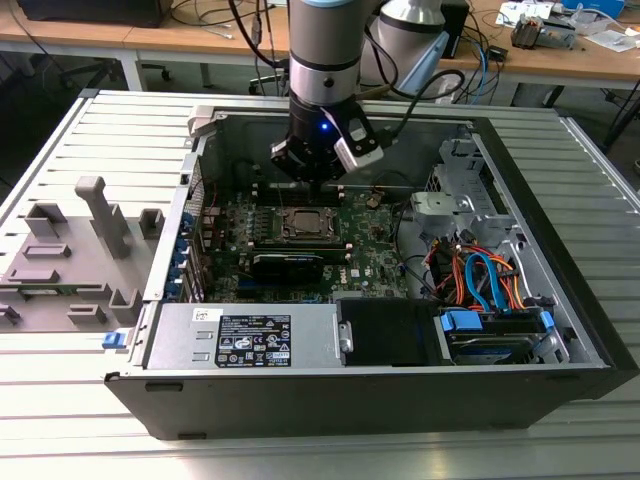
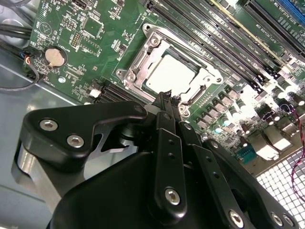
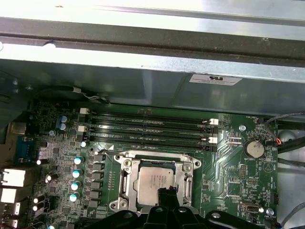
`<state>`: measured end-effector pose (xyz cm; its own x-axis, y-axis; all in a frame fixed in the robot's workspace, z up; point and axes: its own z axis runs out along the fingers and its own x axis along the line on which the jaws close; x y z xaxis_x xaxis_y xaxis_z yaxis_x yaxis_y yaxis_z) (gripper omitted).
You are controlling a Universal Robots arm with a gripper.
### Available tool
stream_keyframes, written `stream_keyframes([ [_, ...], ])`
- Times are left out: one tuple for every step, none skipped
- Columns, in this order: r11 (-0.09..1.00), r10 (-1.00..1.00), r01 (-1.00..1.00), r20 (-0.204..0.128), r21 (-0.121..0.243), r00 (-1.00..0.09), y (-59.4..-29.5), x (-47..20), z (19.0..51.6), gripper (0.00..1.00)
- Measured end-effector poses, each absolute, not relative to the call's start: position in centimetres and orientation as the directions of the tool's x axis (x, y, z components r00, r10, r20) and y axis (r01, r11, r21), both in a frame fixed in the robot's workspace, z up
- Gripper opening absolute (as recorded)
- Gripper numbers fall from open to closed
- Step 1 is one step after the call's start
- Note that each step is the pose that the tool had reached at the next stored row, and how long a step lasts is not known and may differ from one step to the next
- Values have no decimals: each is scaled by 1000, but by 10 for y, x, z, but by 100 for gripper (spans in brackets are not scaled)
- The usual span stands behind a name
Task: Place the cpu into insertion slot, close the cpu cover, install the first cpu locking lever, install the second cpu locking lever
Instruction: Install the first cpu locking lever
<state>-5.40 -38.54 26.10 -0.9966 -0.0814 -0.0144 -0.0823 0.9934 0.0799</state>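
Note:
The cpu, a silvery square chip, lies flat in the insertion slot on the green board. The cpu cover, a silvery frame, lies down around it, and the chip shows through its window. My gripper hangs just above the socket's edge, its black fingertips together with nothing between them. In the exterior view the gripper stands inside the open case, a little behind the socket. How the locking levers sit I cannot make out.
Long black memory slots run beside the socket. A long black card lies in front of it. The power supply, drive cage and coloured cables fill the case. A grey fixture stands at the exterior view's left.

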Motion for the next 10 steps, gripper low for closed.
stream_keyframes([
  [993, -81, -82, -15, 80, -997, -385, -54, 261, 11],
  [993, -81, -82, -15, 80, -997, -385, -55, 261, 11],
  [993, -81, -82, -15, 80, -997, -385, -55, 261, 11],
  [993, -81, -82, -15, 80, -997, -385, -56, 261, 11],
  [993, -81, -82, -15, 80, -997, -385, -56, 261, 11],
  [993, -81, -82, -15, 80, -997, -385, -57, 261, 11],
  [993, -81, -82, -15, 80, -997, -385, -57, 261, 11],
  [993, -81, -82, -15, 80, -997, -385, -57, 261, 11],
  [993, -81, -82, -15, 80, -997, -385, -58, 261, 11],
  [993, -81, -82, -15, 80, -997, -385, -58, 261, 11],
])
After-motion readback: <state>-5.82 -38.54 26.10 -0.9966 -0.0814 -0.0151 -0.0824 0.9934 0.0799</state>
